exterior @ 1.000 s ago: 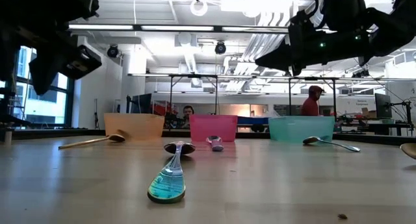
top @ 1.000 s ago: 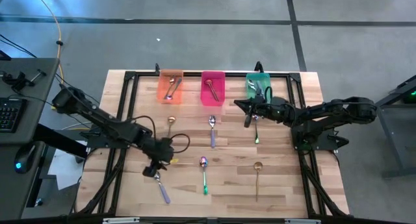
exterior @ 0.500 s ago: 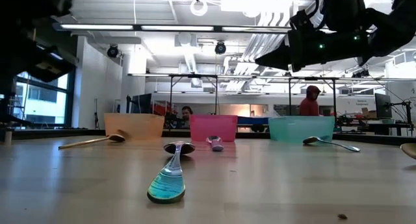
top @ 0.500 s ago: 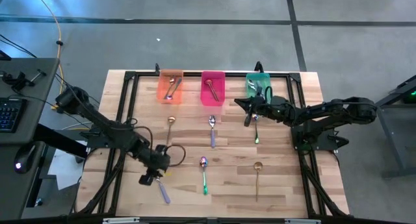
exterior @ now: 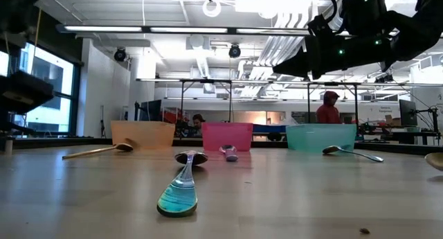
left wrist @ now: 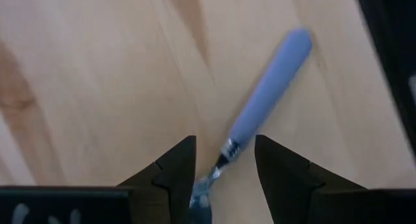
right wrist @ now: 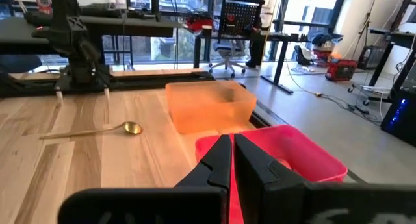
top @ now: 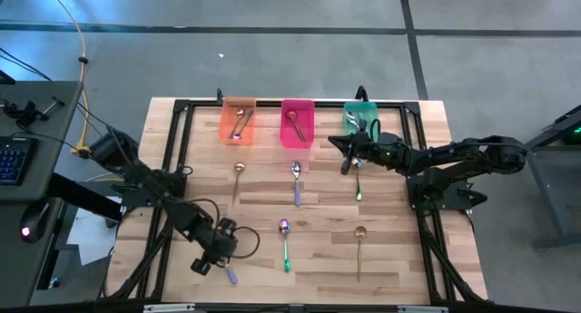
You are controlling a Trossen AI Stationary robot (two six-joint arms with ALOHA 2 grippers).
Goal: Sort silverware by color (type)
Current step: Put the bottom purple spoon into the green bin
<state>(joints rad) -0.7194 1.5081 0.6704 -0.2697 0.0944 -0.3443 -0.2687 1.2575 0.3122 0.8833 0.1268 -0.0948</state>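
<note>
My left gripper (top: 203, 262) is open near the table's near-left part, over a silver spoon with a pale blue handle (left wrist: 270, 87). Its fingers stand on either side of the spoon's neck (left wrist: 225, 158) without touching it, and the spoon lies flat on the wood (top: 231, 276). My right gripper (top: 346, 159) is shut and empty, hovering in front of the green bin (top: 360, 120). Other spoons lie flat on the table: gold (top: 238, 172), purple-handled silver (top: 296, 181), green-handled silver (top: 358, 182), rainbow (top: 285, 243) and a second gold one (top: 359, 246).
Orange (top: 239, 121), pink (top: 297, 122) and green bins stand in a row at the far edge, each with spoons inside. A black frame (top: 172, 150) runs around the tabletop. In the low view the rainbow spoon (exterior: 178, 194) lies closest, and people show in the room behind.
My left gripper has moved toward the table's near edge and a little left, coming over the blue-handled spoon. In the low view it has slid out toward the picture's left side. The spoons and the right arm have kept still.
</note>
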